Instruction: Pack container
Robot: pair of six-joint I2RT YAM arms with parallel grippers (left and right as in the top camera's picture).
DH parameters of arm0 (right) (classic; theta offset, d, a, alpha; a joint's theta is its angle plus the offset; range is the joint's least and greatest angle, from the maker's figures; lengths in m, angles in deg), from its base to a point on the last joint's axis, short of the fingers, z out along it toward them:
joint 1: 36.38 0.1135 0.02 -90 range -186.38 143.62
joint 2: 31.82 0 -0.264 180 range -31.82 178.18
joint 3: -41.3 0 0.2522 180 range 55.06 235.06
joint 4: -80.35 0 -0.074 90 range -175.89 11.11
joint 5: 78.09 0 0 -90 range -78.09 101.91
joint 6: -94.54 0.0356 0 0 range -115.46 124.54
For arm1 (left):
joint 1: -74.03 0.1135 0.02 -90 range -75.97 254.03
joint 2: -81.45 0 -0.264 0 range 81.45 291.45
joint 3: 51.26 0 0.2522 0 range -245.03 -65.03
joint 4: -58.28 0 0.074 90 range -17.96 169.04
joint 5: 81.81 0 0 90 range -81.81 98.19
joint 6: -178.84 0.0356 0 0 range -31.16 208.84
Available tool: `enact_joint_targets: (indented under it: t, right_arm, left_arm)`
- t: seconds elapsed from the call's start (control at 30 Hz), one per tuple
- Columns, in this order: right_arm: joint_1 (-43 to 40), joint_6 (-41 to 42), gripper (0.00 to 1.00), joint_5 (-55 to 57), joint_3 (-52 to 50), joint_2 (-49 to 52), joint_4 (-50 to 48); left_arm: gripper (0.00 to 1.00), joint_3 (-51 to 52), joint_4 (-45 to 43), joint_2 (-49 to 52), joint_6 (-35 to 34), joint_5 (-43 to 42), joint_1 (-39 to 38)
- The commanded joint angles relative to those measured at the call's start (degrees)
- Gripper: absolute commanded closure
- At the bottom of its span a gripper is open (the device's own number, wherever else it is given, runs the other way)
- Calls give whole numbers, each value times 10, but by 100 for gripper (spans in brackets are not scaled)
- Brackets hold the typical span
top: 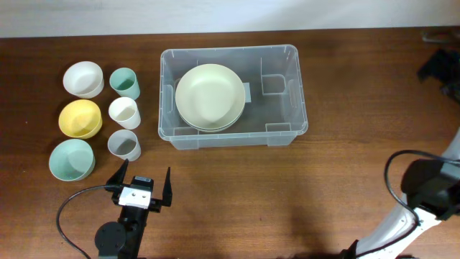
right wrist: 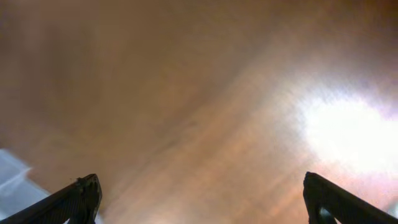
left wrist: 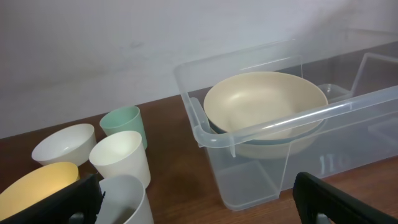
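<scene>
The clear plastic container stands at the middle back of the table. A cream plate lies in its left half on top of other dishes. In the left wrist view the container is ahead on the right, with the cream plate inside. My left gripper is open and empty, near the front edge, just below the grey cup. It also shows in the left wrist view. My right gripper is open and empty over bare wood. Its fingers are at the right edge of the overhead view.
Left of the container are a white bowl, a yellow bowl, a pale teal bowl, a green cup and a white cup. The right arm is at the front right corner.
</scene>
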State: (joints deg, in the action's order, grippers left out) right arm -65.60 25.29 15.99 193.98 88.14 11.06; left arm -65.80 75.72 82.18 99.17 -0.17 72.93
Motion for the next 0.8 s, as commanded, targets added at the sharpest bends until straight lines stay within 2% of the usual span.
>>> enact_joint_targets:
  t: [0.0, 0.2, 0.43, 0.77]
  right_arm:
    - [-38, -3, 1, 10, -53, -3, 3]
    - [-77, 7, 1, 11, -150, -3, -45]
    - [-83, 7, 1, 11, -250, -3, -136]
    - [-83, 7, 1, 11, -265, -3, -187]
  left_arm:
    - [0, 3, 2, -4, 9, 2, 0]
    - [0, 3, 2, -4, 9, 2, 0]
    - [0, 3, 2, -4, 9, 2, 0]
    - [0, 3, 2, -4, 9, 2, 0]
